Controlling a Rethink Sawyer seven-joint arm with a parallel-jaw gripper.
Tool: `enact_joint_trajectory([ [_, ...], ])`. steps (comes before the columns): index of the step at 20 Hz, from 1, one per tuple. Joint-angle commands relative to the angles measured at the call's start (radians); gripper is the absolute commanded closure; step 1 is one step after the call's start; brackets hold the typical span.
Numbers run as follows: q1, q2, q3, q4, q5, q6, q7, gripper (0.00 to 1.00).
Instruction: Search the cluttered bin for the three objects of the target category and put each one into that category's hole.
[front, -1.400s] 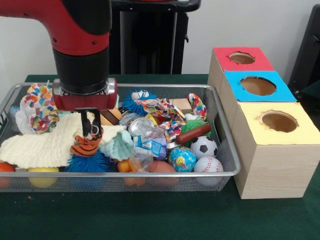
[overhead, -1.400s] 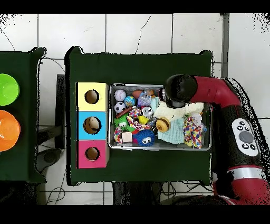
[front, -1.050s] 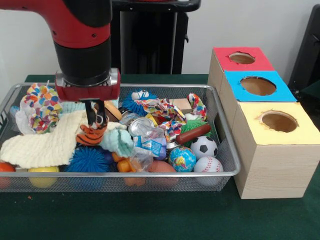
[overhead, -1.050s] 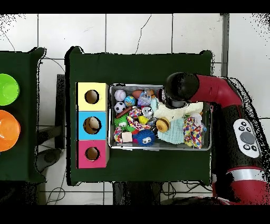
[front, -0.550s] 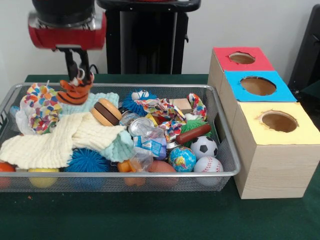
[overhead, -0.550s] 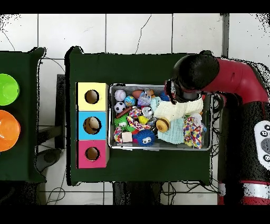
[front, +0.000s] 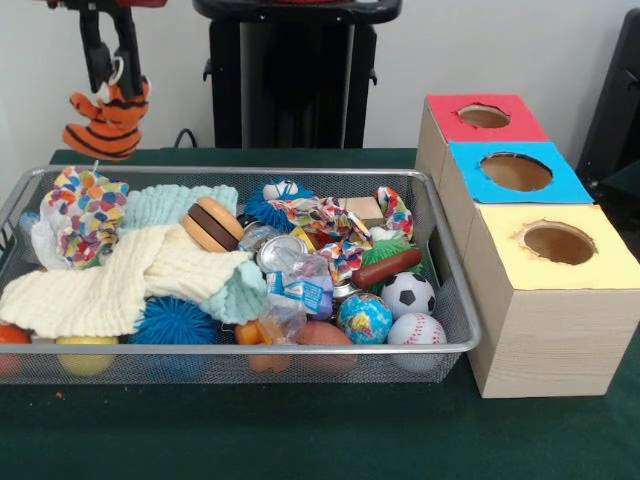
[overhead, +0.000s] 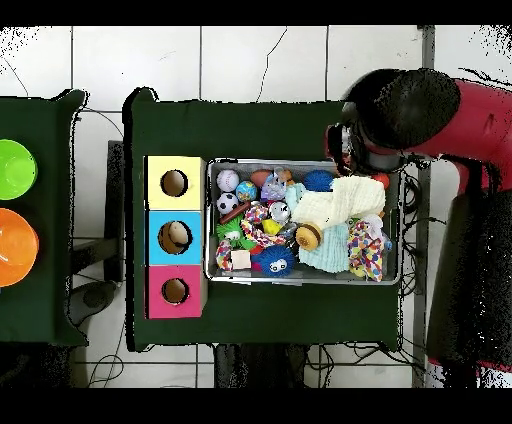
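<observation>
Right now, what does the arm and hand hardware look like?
In the front view only the hand shows: two slim black fingers below a sliver of red housing at the top edge. The overhead view shows a bulky arm with a glossy red shell and a rounded black end section.

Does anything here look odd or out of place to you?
Yes: a striped tiger toy dangles high above the wire bin, pinched in the pincer while everything else lies inside. A crushed can also lies among the toys.
</observation>
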Motion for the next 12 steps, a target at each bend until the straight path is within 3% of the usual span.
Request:
enact_joint_trajectory([
  [1, 0.081, -0.021, -0.02, 0.182, 0.043, -0.052, 0.151, 1.0],
  [12, 0.254, -0.05, -0.091, 0.344, 0.103, -0.196, 0.307, 1.0],
])
